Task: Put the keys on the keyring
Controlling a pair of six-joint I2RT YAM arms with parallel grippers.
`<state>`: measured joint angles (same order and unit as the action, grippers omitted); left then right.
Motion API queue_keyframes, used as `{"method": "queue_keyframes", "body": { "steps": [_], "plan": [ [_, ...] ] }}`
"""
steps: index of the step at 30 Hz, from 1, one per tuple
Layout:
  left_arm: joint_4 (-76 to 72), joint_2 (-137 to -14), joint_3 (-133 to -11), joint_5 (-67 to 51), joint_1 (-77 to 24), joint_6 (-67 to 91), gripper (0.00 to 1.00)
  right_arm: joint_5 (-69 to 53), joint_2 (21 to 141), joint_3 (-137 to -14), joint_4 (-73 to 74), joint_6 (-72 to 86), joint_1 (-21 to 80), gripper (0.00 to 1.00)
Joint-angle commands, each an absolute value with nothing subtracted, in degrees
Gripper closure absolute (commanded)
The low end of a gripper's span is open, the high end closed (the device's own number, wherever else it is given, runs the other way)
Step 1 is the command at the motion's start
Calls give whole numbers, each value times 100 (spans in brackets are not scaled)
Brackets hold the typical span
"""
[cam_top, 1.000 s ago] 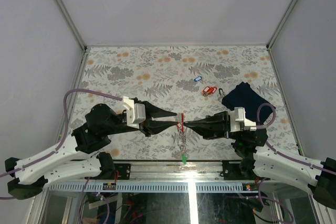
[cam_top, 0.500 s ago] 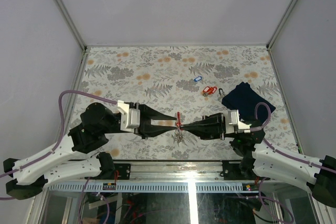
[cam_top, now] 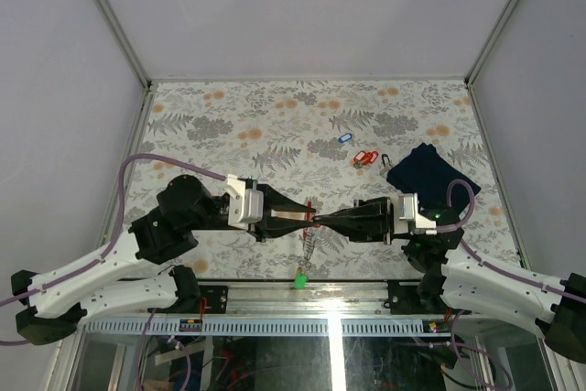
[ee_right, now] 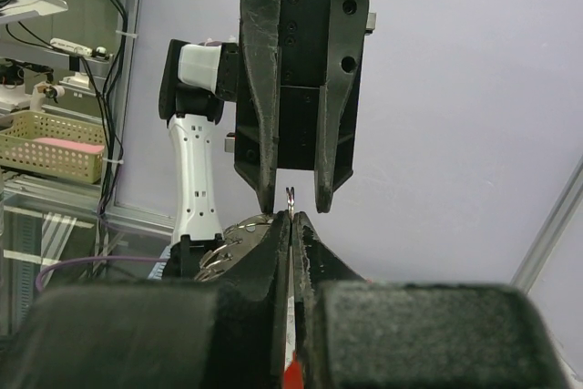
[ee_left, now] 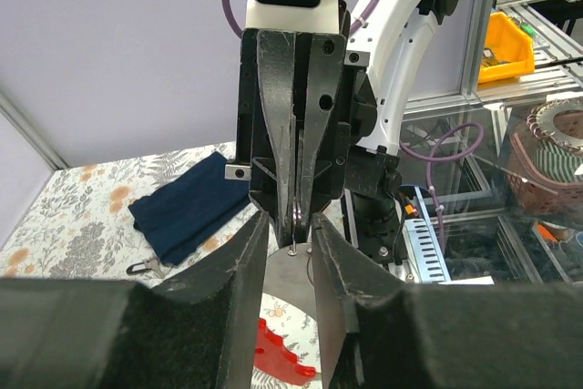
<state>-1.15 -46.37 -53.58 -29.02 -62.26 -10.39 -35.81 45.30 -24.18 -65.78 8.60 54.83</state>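
My right gripper (ee_right: pixel 290 218) is shut on a thin silvery ring seen edge-on, the keyring (ee_right: pixel 290 194), whose tip pokes out past the pads. A red tag (ee_right: pixel 291 375) shows below the jaws. My left gripper (ee_right: pixel 293 204) faces it tip to tip, open, its fingers straddling the ring's tip without touching it. From above, the two grippers meet over the table's near middle, left gripper (cam_top: pixel 309 217) against right gripper (cam_top: pixel 318 219), with the red tag (cam_top: pixel 311 203) between them. A chain (cam_top: pixel 309 243) hangs below, ending in a green tag (cam_top: pixel 299 278). More keys lie farther back, one blue-tagged (cam_top: pixel 344 137) and two red-tagged (cam_top: pixel 365 157).
A dark navy folded cloth (cam_top: pixel 423 169) lies at the right, just behind the right arm. A small black clip (cam_top: pixel 385 157) sits beside the red-tagged keys. The table's near edge and metal frame (cam_top: pixel 330 292) run just below the hanging chain.
Both grippers have stayed tip to tip while shifting slightly. The left arm has swung its wrist to the right. The hanging chain with the green tag has swung to the left.
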Motion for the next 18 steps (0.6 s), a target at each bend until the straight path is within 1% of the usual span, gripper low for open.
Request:
{"method": "queue_keyframes", "body": {
  "steps": [1, 5, 9, 15, 18],
  "plan": [
    [-95, -4623, -5563, -2997, -6226, -1175, 77, -3595, 4361, -2718, -6867, 663, 5507, 100],
    [-50, -4651, -5581, -2990, -6225, -1210, 86, -3620, 4369, -2741, -6857, 661, 5507, 100],
    [59, -4713, -5643, -2983, -6227, -1288, 99, -3630, 4369, -2754, -6843, 646, 5505, 100],
    [346, -4830, -5828, -2930, -6229, -1406, 100, -3682, 4283, -2807, -6436, 447, 5506, 99],
    [617, -4925, -6009, -2928, -6225, -1493, 100, -3676, 4155, -2849, -6061, 271, 5507, 96]
  ]
}}
